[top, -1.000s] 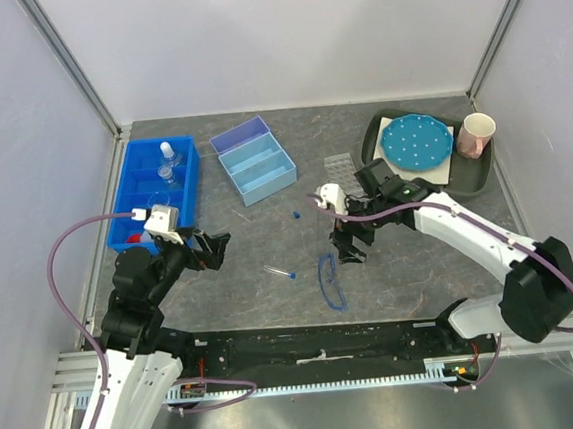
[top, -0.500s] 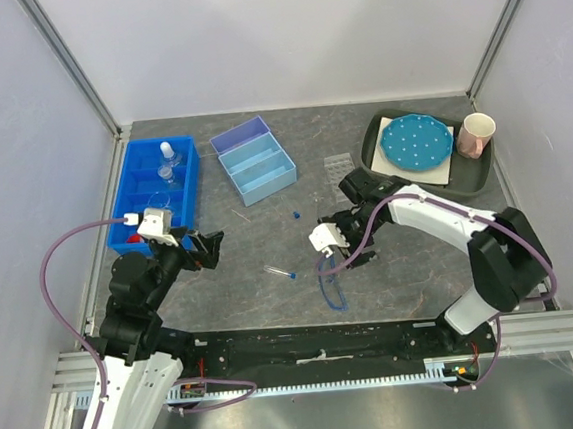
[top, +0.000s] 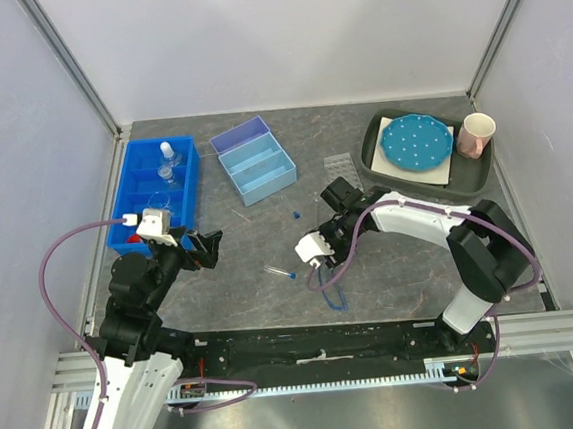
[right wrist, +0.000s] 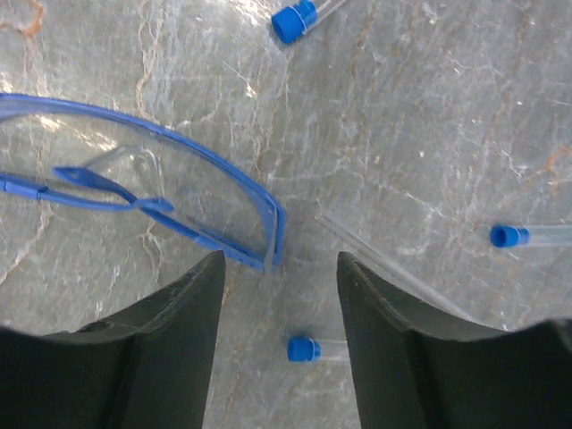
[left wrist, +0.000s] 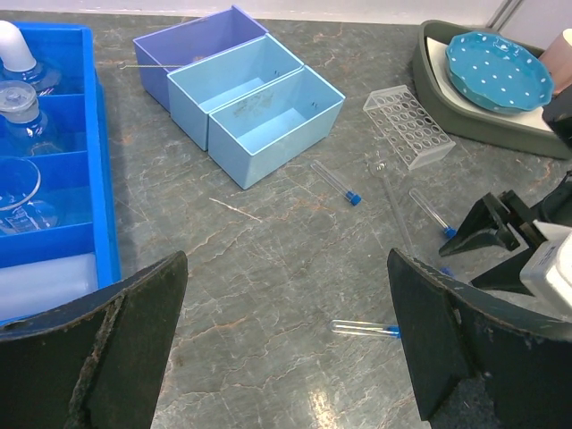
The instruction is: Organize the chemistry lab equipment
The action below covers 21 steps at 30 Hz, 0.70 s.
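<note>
Blue-rimmed safety glasses (right wrist: pixel 179 207) lie on the grey tabletop; they also show in the top view as the glasses (top: pixel 330 291). My right gripper (right wrist: pixel 279 268) hangs low over their right end, jaws partly apart and gripping nothing. Between those jaws lies a blue-capped tube (right wrist: pixel 306 349). More capped tubes (right wrist: pixel 291 20) and a thin glass rod (right wrist: pixel 384 264) lie nearby. My left gripper (left wrist: pixel 286 259) is wide open above bare table, with one tube (left wrist: pixel 366 329) lying just inside its right finger. Clear flasks (left wrist: pixel 22 100) stand in the blue bin (top: pixel 188 178).
A light-blue divided box (top: pixel 254 160) sits at the back centre. A clear tube rack (left wrist: pixel 407 125) lies beside a dark tray (top: pixel 373 145) that holds a blue dotted disc (top: pixel 416 143) and a pink-and-white mug (top: pixel 477 135). Metal frame posts edge the table.
My right arm has swung left and towards the near edge, down to the glasses, and its jaws have narrowed. The left arm has barely moved.
</note>
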Motion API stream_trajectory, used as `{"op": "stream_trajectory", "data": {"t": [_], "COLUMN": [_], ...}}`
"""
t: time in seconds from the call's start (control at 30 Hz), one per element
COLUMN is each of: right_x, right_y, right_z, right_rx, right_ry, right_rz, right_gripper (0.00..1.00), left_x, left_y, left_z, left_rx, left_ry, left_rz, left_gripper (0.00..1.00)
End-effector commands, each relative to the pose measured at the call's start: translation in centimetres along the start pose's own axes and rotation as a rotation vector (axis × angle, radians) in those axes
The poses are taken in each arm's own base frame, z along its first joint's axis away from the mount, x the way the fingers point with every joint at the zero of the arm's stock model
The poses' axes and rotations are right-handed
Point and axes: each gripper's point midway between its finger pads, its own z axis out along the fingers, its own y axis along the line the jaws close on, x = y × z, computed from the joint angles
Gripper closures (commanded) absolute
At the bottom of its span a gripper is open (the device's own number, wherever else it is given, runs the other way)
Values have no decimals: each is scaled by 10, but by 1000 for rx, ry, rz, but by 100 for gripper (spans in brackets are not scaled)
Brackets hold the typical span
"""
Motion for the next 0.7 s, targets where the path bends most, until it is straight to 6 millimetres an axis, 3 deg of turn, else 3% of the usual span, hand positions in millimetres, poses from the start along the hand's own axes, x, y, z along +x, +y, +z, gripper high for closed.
{"op": "stream_trajectory", "data": {"t": [0.0,0.13,0.37,0.57,0.67], "right_x": [2,7,7,-1,-8], "right_y": [3,8,12,10,0], "right_z": [14,17,15,5,-10], "right_rx": [-5,-10,10,59,120], "right_ry": [2,22,41,29,28], "right_rz": [-4,8,35,126,221], "right_gripper": [44,57,90,99,99], "left_x": [-4,-2,-3,-3,-5], "left_y": [3,2,2,2,5], "left_z": [-1,0,0,0,-1], "left_rx": [-14,-7,-7,-7,-22], "left_ry": [-16,-11,-12,-12,-20], "left_rz": [29,28,30,27,27], "left_gripper": [1,1,1,1,1]}}
